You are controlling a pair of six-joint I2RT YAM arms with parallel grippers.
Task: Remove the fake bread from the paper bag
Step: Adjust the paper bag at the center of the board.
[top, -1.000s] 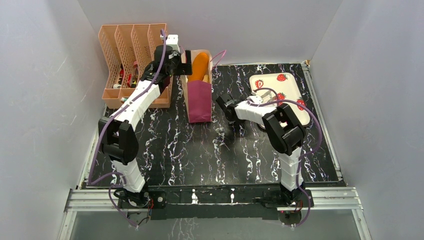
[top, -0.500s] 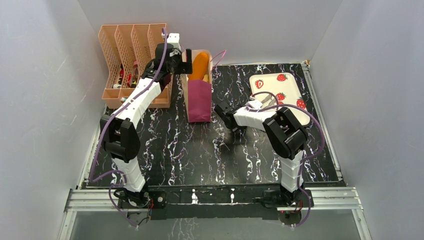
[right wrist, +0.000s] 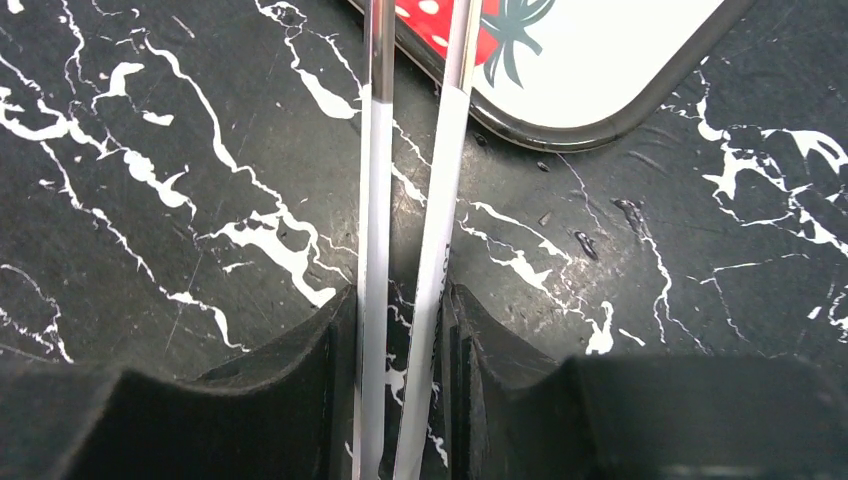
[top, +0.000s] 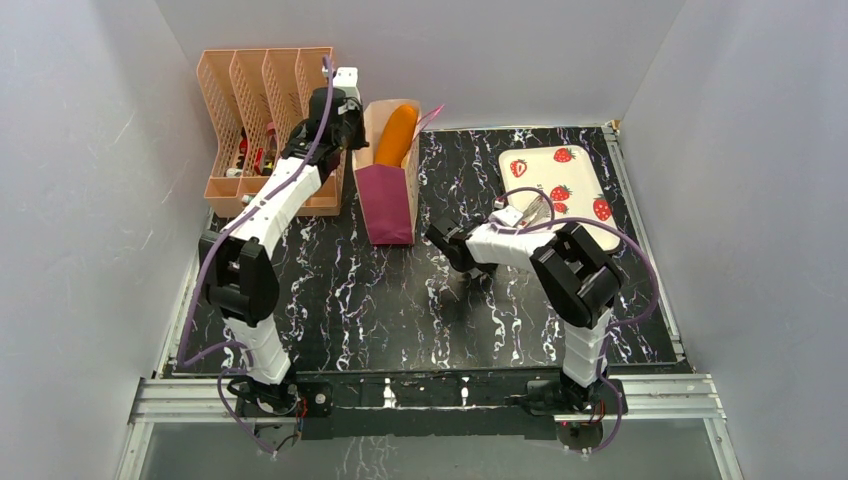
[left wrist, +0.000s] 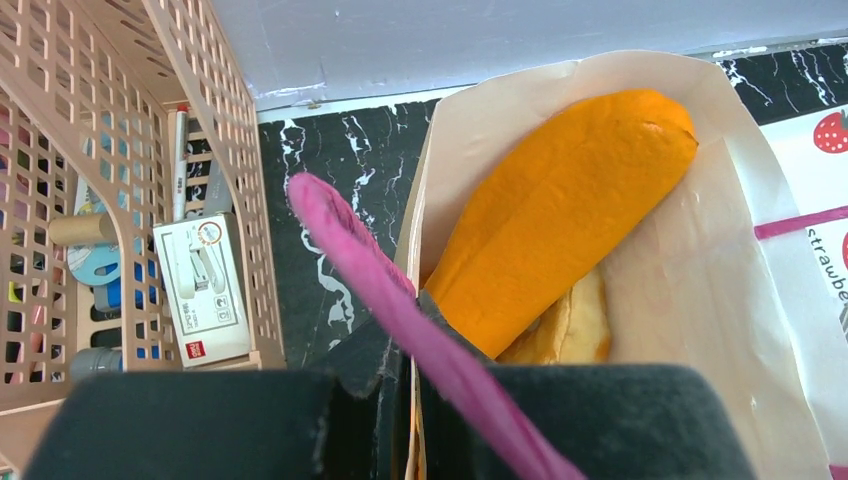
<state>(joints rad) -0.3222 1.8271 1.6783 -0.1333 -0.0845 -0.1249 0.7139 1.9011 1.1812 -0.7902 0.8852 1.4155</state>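
Your left gripper (left wrist: 405, 400) is clamping paper bag (left wrist: 700, 300) rim plus pink string handle (left wrist: 350, 250). Fake bread (left wrist: 560, 220) is sitting inside, just ahead of that gripper: likely light, squashy, so grab exposed top end. Right gripper (right wrist: 400, 350) is gripping tongs (right wrist: 440, 150).

We are looking at a robot lab booth: plain grey walls (top: 90, 150) box in a black marbled table (top: 400, 310), and two robot arms (top: 280, 200) stand bolted to an aluminium rail (top: 430, 395).
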